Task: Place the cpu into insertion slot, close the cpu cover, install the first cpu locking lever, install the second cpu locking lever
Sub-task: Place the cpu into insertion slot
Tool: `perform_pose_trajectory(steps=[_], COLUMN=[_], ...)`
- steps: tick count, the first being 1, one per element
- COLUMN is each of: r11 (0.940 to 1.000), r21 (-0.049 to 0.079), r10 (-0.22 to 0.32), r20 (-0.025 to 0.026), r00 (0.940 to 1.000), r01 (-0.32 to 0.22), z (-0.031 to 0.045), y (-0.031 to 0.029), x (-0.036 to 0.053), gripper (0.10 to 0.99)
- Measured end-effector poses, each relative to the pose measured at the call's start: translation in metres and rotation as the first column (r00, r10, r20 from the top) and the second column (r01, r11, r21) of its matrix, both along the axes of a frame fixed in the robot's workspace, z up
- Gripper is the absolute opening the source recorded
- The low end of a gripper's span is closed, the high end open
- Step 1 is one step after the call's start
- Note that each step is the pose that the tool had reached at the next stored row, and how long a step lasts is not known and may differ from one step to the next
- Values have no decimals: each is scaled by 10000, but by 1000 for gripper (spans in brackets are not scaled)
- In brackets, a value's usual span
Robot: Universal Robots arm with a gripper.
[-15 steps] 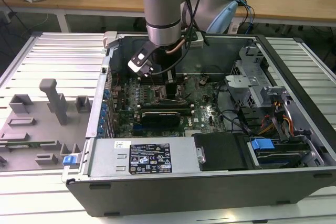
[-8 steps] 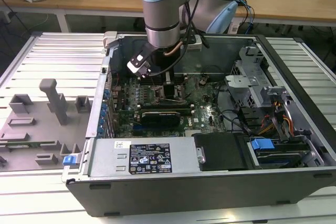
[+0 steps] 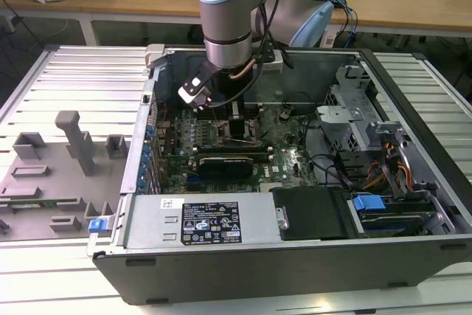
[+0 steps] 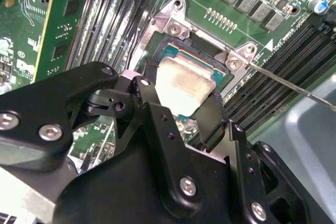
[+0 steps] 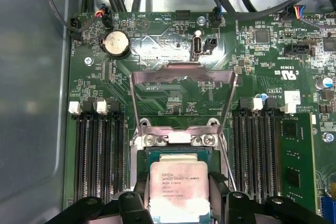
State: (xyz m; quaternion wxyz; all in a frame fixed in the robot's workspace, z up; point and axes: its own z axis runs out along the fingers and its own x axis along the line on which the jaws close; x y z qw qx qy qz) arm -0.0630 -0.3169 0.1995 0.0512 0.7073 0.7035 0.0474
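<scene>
The cpu is gripped between the fingers at the insertion slot, with the cpu cover raised beyond them; if released tilted, it could be seated askew and damaged.

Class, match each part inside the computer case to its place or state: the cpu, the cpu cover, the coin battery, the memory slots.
Parts:
1. cpu
2. cpu cover
3. coin battery
4. memory slots

Places or states:
A. swung up, open
B. in rows on both sides of the insertion slot
C. gripped by the claw
D. round and silver, on the green board

Pairs: 1-C, 2-A, 3-D, 4-B
</scene>
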Motion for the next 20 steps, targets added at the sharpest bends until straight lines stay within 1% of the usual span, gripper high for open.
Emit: perform_pose_trajectory(steps=[7,9,10,14,17,19,20], r11=[10000,10000,10000,10000,10000,10000,10000], r21=[-2,-2,-2,-3,-3,-1,-2], r10=[0,0,1,0,0,0,0], r20=[-2,-1,-2,-2,-2,-1,-1], r00=[10000,10000,10000,10000,10000,10000,10000], r01=[0,0,-1,0,0,0,0], z=[-3,-3,-3,-2,30,72,110], y=[-9,-9,-10,-11,-11,-11,-11], x=[-3,-3,-3,-4,-4,-3,-3], gripper=[541,553,616,616,616,616,616])
